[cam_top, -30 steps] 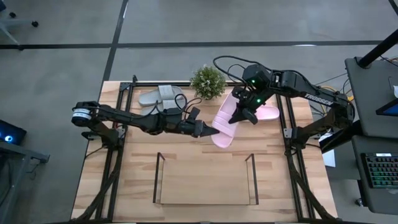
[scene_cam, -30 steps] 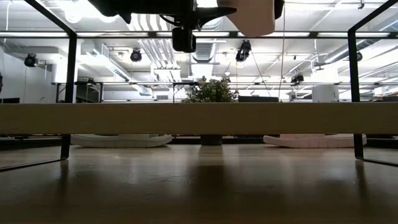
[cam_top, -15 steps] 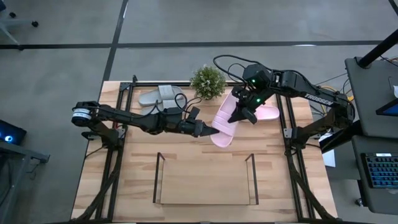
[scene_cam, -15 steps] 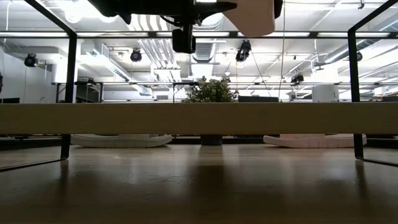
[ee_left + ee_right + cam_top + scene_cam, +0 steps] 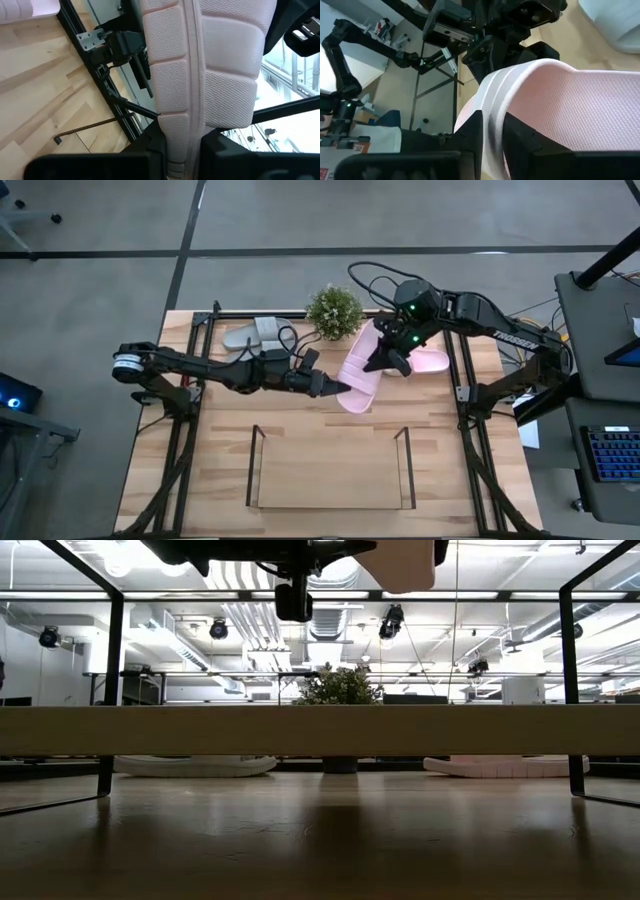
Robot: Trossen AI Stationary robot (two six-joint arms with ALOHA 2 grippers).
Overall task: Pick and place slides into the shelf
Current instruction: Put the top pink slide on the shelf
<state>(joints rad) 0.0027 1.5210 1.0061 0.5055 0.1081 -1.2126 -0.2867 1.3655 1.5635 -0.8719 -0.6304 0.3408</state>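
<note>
One light pink slide (image 5: 360,372) is held in the air between both grippers, over the table's middle behind the shelf (image 5: 330,502). My left gripper (image 5: 338,390) is shut on its near end, and my right gripper (image 5: 388,361) is opening at its strap. The slide also shows at the top of the low view (image 5: 400,562). The second pink slide (image 5: 432,362) lies flat on the table under my right arm. The grey pair (image 5: 257,333) lies side by side at the far left of the table. My left gripper pinches the pink slide's near end (image 5: 183,142) between its two fingers, coming level from the table's left. The ribbed sole (image 5: 170,65) faces its camera, and the slide is clear of the table. My right gripper has the edge of the slide's strap between its two fingers, near the middle, coming from the right and slanting down. The slide is lifted clear.
A small potted plant (image 5: 333,311) stands at the far edge, close behind the held slide. Black frame rails (image 5: 463,395) run along both table sides. The shelf's wire uprights (image 5: 252,465) stand near the front edge, with bare wood between them.
My right gripper has gone a little toward the far edge and up with the slide's far end. The slide has risen slightly and swung a little steeper, while its near end has stayed in my left gripper.
</note>
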